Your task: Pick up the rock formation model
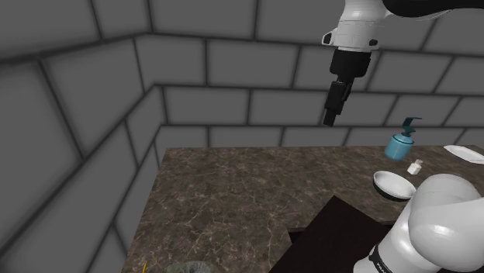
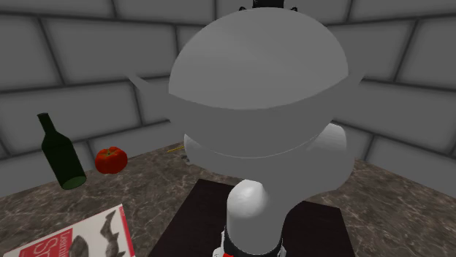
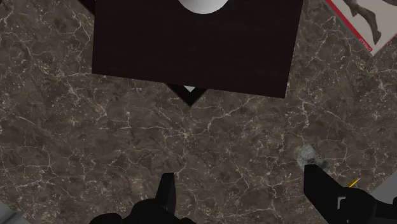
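Observation:
The rock formation model (image 1: 191,268) is a small grey lump at the counter's near edge, at the bottom of the shoulder view. In the wrist view the rock model (image 3: 307,154) lies on the dark marble just beyond one of the black fingers (image 3: 320,186). My gripper (image 1: 330,118) hangs high above the counter and points down, far from the rock. Seen from the wrist, the gripper (image 3: 242,191) is open with nothing between its fingers.
The black stand (image 3: 191,44) sits on the marble counter (image 1: 233,186). A blue soap dispenser (image 1: 401,143), a white bowl (image 1: 393,184) and a small white item (image 1: 414,166) stand at the shoulder view's right. A green bottle (image 2: 62,157), tomato (image 2: 111,159) and magazine (image 2: 80,237) are nearby. A yellow pencil (image 3: 353,183) lies beside the rock.

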Robot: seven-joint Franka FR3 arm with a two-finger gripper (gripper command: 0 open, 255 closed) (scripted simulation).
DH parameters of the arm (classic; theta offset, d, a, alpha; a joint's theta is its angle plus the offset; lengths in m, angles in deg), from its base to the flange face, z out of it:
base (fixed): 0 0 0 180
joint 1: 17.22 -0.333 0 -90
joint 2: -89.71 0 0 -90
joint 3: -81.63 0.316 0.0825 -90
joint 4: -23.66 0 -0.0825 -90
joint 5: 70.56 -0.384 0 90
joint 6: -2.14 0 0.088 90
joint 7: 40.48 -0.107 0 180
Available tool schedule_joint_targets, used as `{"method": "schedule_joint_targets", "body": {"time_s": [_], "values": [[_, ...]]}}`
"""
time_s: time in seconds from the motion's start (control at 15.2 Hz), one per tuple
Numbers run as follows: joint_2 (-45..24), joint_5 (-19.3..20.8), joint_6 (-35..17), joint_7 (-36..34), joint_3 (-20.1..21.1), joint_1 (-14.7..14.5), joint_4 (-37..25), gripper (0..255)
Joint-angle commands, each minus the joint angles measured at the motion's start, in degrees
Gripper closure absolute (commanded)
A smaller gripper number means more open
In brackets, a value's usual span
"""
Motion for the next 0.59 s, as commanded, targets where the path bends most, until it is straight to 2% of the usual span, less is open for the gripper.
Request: {"method": "schedule_joint_targets", "body": {"time_s": [0.0,0.53], "values": [[0.0,0.0,0.0,0.0,0.0,0.0,0.0,0],[-9.1,-1.5,-12.2,-1.3,6.6,-2.9,4.5,0]]}}
